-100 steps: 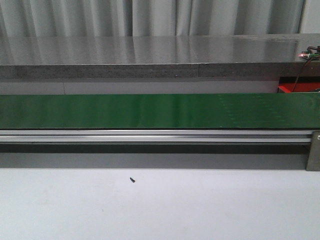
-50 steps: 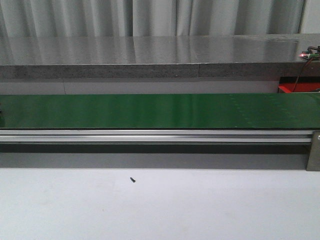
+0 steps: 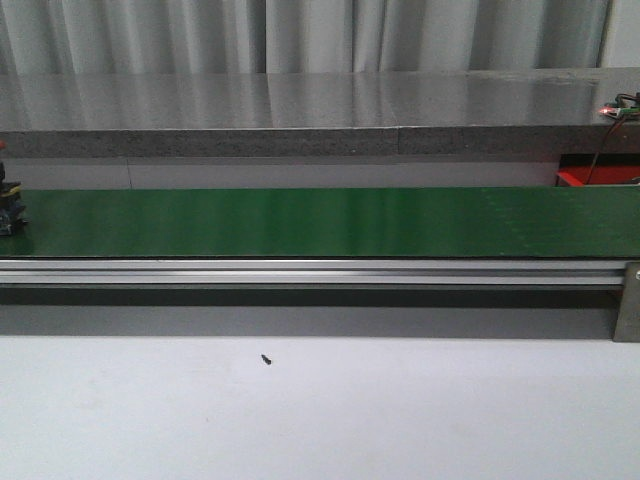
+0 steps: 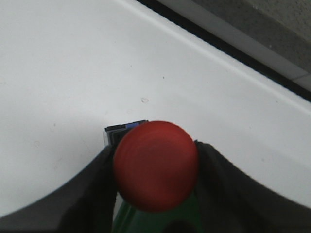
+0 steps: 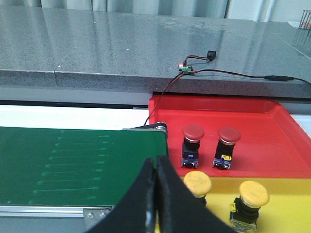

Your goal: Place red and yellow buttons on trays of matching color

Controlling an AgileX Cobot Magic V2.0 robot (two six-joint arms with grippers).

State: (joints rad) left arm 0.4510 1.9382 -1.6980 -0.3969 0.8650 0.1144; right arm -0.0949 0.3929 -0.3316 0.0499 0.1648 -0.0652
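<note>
The left gripper (image 4: pixel 155 194) is clenched on a red button (image 4: pixel 156 165) above the white desk (image 4: pixel 73 73). The right gripper (image 5: pixel 156 194) is clenched, empty. Keep the button upright and set it down on the green belt.

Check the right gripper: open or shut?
Shut and empty: in the right wrist view the right gripper's fingertips meet, with nothing between them, above the green belt.
</note>
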